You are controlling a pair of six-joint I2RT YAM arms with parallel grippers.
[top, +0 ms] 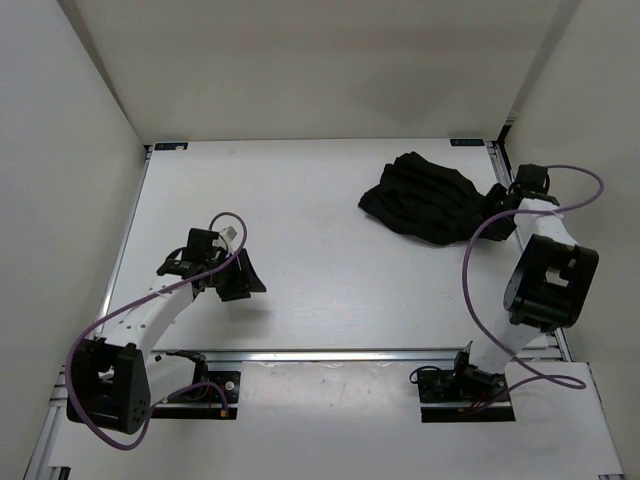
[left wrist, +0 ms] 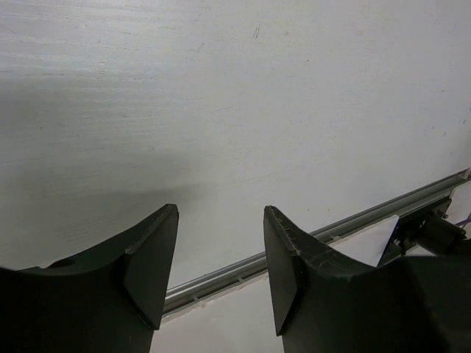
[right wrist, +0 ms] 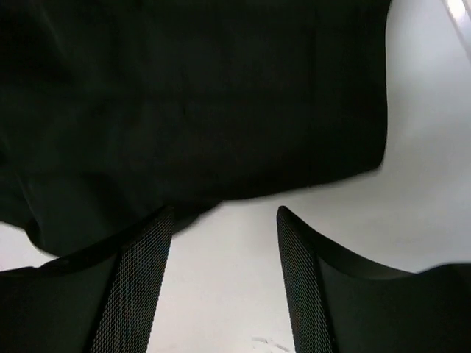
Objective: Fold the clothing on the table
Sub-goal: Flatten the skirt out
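The clothing, a crumpled black pleated garment, lies at the far right of the white table. My right gripper sits at its right edge, jaws open, with bare table between them. In the right wrist view the clothing fills the top, its hem just beyond the open gripper. My left gripper hangs open over the near-left table, far from the garment. The left wrist view has its gripper open over bare table, holding nothing.
White walls enclose the table on three sides. A metal rail runs along the near edge, and the same rail crosses the left wrist view. Purple cables loop beside both arms. Black plates sit at the far corners.
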